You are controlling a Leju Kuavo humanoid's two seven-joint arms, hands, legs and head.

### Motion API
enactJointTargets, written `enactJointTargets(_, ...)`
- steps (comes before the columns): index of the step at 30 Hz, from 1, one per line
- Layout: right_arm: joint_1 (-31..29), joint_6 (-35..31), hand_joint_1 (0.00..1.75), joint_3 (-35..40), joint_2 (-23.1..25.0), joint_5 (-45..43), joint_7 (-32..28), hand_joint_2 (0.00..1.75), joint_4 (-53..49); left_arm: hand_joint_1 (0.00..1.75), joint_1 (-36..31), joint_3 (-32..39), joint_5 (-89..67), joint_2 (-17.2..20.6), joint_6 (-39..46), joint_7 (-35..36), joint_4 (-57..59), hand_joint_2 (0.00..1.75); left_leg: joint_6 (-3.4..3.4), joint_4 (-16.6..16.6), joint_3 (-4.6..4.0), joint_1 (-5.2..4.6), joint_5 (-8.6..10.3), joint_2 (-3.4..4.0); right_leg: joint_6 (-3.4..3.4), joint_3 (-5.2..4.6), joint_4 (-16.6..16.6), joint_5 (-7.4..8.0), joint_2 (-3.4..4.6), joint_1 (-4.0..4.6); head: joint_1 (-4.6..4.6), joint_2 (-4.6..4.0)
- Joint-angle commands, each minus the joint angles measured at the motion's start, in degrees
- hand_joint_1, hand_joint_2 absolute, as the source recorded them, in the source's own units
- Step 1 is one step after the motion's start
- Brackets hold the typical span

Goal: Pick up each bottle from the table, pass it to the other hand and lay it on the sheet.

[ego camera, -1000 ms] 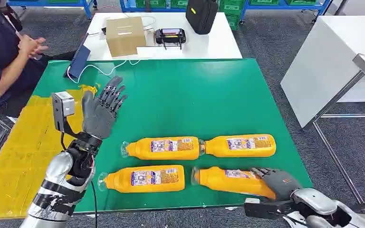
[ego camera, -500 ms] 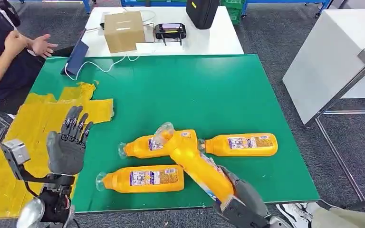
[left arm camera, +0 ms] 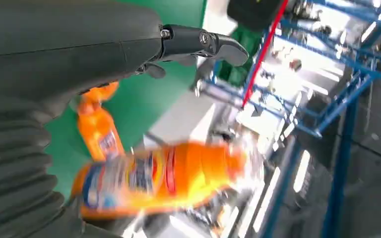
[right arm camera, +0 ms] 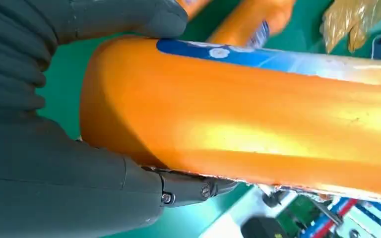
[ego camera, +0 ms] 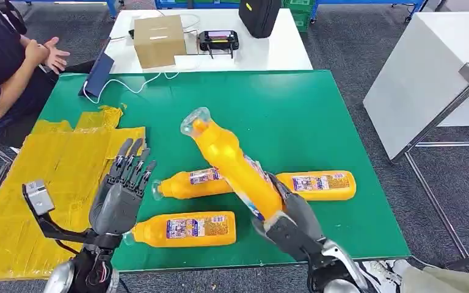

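Orange plastic bottle (ego camera: pixel 232 162) is gripped by the right hand (ego camera: pixel 293 223), tilted above the green table (ego camera: pixel 317 116). The left hand (ego camera: pixel 119 195) is held open, fingers spread, near the yellow sheet (ego camera: pixel 30 183).

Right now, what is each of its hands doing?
Left hand: open, fingers apart, holding nothing.
Right hand: closed around an orange bottle, lifted off the table.

Workshop: blue shelving racks (ego camera: pixel 317 5)

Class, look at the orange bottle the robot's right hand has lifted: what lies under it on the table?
Under the lifted bottle, held by the right hand, two bottles lie on the green table: one to its left and another to its right. Their meeting ends are covered.
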Motion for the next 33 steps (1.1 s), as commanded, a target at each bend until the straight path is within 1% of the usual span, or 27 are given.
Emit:
enactJointTargets(1, -13.35, -0.29, 1.75, 5.82, 8.94, 7.59, 1.88, 1.75, 13.77, 0.0, -5.5, -3.8, 5.65, -1.47, 0.85, 1.77, 2.71, 1.75, -0.08, -0.01, 0.09, 0.05, -0.03, 0.06, -0.11, 0.04, -0.01, 0.02, 0.39, 0.02, 0.0, 0.0)
enactJointTargets(3, -15.67, -1.69, 1.75, 9.09, 9.13, 12.9, 2.29, 1.75, 16.01, 0.0, -6.72, -4.74, 6.81, -1.58, 1.69, 2.6, 3.59, 1.75, -0.09, 0.01, 0.07, 0.04, -0.02, 0.05, -0.12, 0.03, 0.03, 0.01, 0.38, 0.01, 0.0, 0.0)
enactJointTargets(5, -16.95, -3.08, 1.75, 11.18, 9.59, 15.62, 2.5, 1.75, 17.93, 0.0, -7.6, -5.4, 7.09, -1.64, 1.96, 2.58, 4.37, 1.75, -0.06, -0.02, 0.07, 0.03, 0.0, 0.05, -0.07, 0.03, -0.01, 0.02, 0.23, 0.02, -0.02, 0.0)
enactJointTargets(6, -18.06, -3.43, 1.75, 13.29, 9.47, 17.2, 2.69, 1.75, 19.39, 0.0, -8.23, -5.81, 7.35, -1.67, 2.1, 2.35, 4.78, 1.75, -0.09, -0.03, 0.11, 0.03, -0.02, 0.01, -0.11, 0.06, 0.0, 0.0, 0.32, 0.0, 0.0, 0.0)
enactJointTargets(8, -18.36, -4.14, 1.75, 14.24, 9.87, 17.7, 2.84, 1.75, 20.42, 0.0, -8.72, -5.97, 7.44, -1.81, 2.21, 2.23, 5.13, 1.75, -0.08, -0.02, 0.12, 0.04, -0.02, -0.01, -0.11, 0.09, -0.01, 0.0, 0.33, 0.02, 0.0, 0.0)
enactJointTargets(12, -18.22, -6.2, 1.75, 18.69, 8.52, 19.88, 1.99, 1.75, 21.4, 0.0, -9.88, -5.68, 5.18, -1.75, 4.6, 1.0, 5.37, 1.75, -0.04, -0.04, 0.05, 0.02, 0.0, -0.05, -0.05, 0.05, -0.02, 0.01, 0.14, 0.0, -0.02, 0.0)
enactJointTargets(13, -17.97, -6.49, 1.75, 18.88, 8.44, 20.02, 1.98, 1.75, 21.41, 0.0, -9.97, -5.59, 5.18, -1.7, 4.59, 1.0, 5.41, 1.75, -0.05, -0.03, 0.07, 0.03, -0.01, -0.1, -0.08, 0.08, -0.02, -0.01, 0.2, 0.0, 0.0, 0.0)
enactJointTargets(18, -18.52, -6.97, 1.75, 23.27, 6.45, 20.58, 2.09, 1.75, 21.5, 0.0, -11.3, -5.23, -0.8, -1.2, 7.43, 0.46, 6.6, 1.75, -0.06, -0.04, 0.02, 0.02, 0.01, -0.17, -0.08, 0.05, -0.02, -0.02, 0.1, -0.01, 0.0, 0.0)
enactJointTargets(24, -19.79, -7.54, 1.75, 25.31, 6.36, 22.01, 2.83, 1.75, 22.32, 0.0, -12.73, -5.49, -3.73, -0.75, 8.41, 2.2, 9.25, 1.75, -0.08, -0.03, 0.03, 0.03, 0.02, -0.23, -0.11, 0.04, -0.01, -0.03, 0.09, 0.01, 0.0, 0.0)
enactJointTargets(28, -19.79, -7.54, 1.75, 25.31, 6.36, 22.01, 2.83, 1.75, 22.32, 0.0, -12.73, -5.49, -3.73, -0.75, 8.41, 2.2, 9.25, 1.75, -0.04, -0.01, -0.04, 0.02, 0.0, -0.12, -0.06, -0.03, -0.01, -0.01, 0.09, 0.01, 0.0, 0.0)
enactJointTargets(33, -19.97, -7.59, 1.75, 25.45, 6.3, 22.28, 2.9, 1.75, 22.3, 0.0, -12.78, -5.71, -4.2, -0.64, 8.4, 2.34, 9.25, 1.75, -0.06, -0.01, 0.03, 0.03, -0.02, -0.19, -0.09, 0.04, 0.0, -0.05, 0.14, -0.01, 0.0, 0.0)
